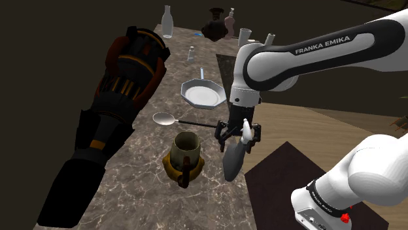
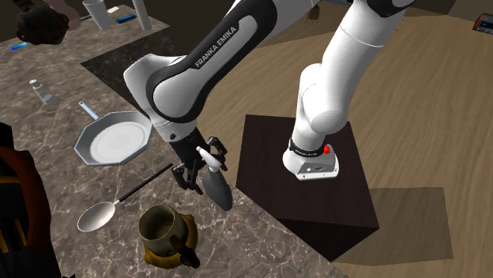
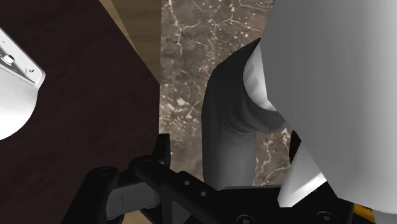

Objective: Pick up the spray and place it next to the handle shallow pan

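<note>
One spray bottle [image 1: 233, 160], grey-bodied with a white trigger head, hung from the black gripper [image 1: 239, 131]. Its fingers were wide apart, with the head between them. The body dangled at a tilt, apparently just clear of the countertop [image 1: 144, 189], near the edge beside the stand [image 1: 281, 189].

In the shoulder view the shallow pan [image 1: 203, 93], handle pointing away, lay at about eleven o'clock from the gripper, near but apart. A spoon [image 1: 163, 118] lay at nine o'clock and a brownish mug [image 1: 185, 153] at eight.

My judgement was that the carry wanted a little more height, so the bottle's base would pass over the spoon's handle. A slow move toward eleven o'clock suited it, since a grip on the head alone could let the body swing. The bottle belonged on bare stone beside the pan's rim, not inside it.

That surface was dark, pale-veined stone, with a tall bottle [image 1: 167, 21] at its twelve o'clock end and a black, orange-trimmed bag [image 1: 124, 72] along the nine o'clock side. Wooden floor [image 2: 411, 118] lay beyond.
</note>
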Controlling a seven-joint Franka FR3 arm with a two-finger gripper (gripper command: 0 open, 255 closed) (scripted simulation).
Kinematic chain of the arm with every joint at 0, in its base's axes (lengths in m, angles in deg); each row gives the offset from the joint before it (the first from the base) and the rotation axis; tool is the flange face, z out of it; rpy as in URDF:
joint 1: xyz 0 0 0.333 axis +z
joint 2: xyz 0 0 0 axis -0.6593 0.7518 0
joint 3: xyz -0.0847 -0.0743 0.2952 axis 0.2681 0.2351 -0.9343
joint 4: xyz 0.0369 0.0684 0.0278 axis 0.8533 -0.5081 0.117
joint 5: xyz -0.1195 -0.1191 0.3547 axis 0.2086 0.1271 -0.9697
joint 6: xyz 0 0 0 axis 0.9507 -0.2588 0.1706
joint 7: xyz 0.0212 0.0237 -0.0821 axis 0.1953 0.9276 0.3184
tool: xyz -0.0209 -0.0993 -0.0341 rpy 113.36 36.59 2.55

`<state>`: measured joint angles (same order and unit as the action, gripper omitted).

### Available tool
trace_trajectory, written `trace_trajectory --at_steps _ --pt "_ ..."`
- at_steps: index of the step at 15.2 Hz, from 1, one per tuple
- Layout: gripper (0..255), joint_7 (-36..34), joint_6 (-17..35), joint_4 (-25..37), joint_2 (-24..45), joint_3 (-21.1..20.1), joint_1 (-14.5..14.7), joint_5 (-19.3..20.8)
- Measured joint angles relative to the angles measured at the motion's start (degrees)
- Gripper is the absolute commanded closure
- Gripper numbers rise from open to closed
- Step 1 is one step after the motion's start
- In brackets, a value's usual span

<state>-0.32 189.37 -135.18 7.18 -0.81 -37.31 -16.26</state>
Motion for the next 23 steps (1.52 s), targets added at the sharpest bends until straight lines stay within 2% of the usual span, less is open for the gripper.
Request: trace_trajectory --at_steps 10,23 --pt "255 0.00 0.01 0.01 -0.02 0.01 -0.01 0.00" --pt "255 -2.98 -9.45 4.80 -5.10 1.50 -0.26 0.90"
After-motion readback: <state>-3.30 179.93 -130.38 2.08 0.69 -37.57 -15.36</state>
